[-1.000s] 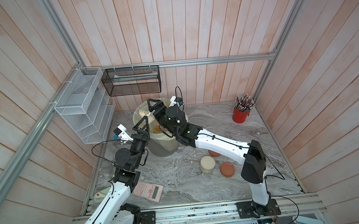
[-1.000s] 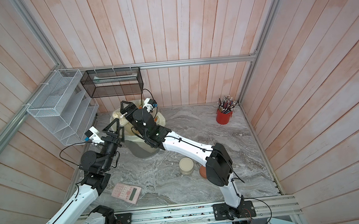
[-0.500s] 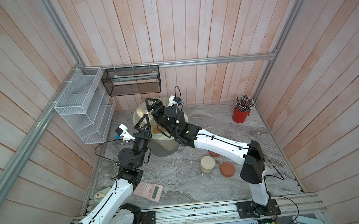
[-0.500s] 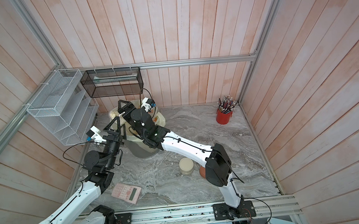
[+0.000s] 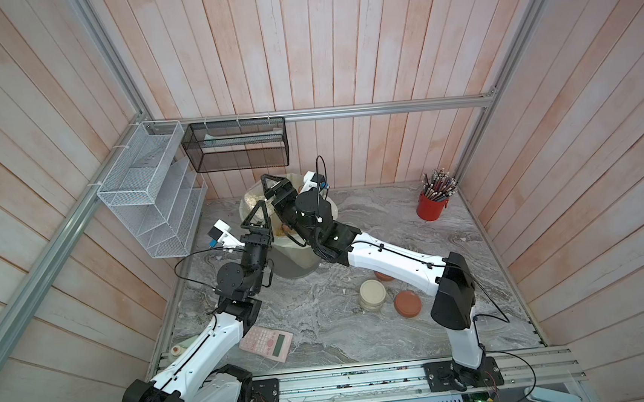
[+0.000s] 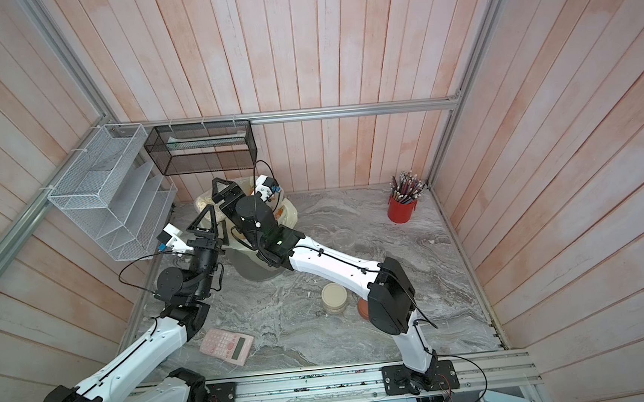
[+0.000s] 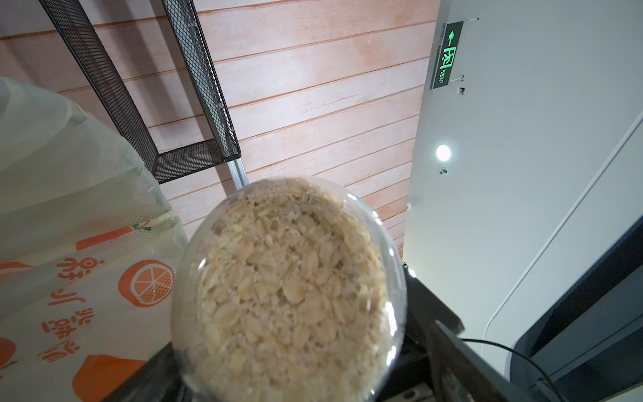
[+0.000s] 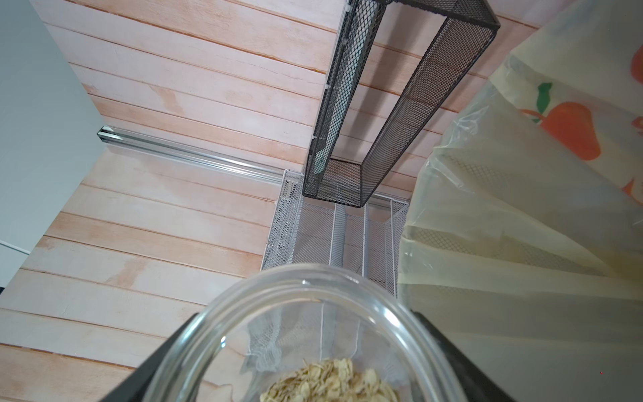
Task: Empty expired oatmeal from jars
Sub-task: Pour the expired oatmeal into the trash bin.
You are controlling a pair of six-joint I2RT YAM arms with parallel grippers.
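At the left rail, the left arm. Hidden: its elbow is cut off by the frame edge and its forearm covers a corner of the pink calculator [image 5: 265,342]. Pose: forearm climbs inward, wrist turned up toward the grey bin [image 5: 298,264], left gripper [image 5: 260,211] at the bin's near-left rim. Fingers [image 7: 149,379] spread wide on either side of an open jar [image 7: 288,296] packed with oatmeal [image 7: 285,271]. Whether they press the glass cannot be told.

Bin, back centre. Both wrists largely cover its mouth. A pale oat patch [image 5: 252,199] shows between the grippers in both top views, and it is unclear whether it lies in a jar or in the liner [image 7: 87,278].

Right arm. Pose: stretched long and low from the right of the rail, with the right gripper [image 5: 272,184] over the bin. Fingers [image 8: 163,355] clasp a clear jar [image 8: 306,313] holding a little oatmeal. It cannot be told whether this is the same vessel as at the left gripper.

Table, rightward. Cream-lidded jar [image 5: 373,293] upright and closed. Orange lid [image 5: 408,302] just beside it. Second orange lid [image 5: 384,276] half under the forearm. Empty lidless jar [image 6: 343,238] visible in a top view only. Red pencil cup [image 5: 431,207] in the far right corner.
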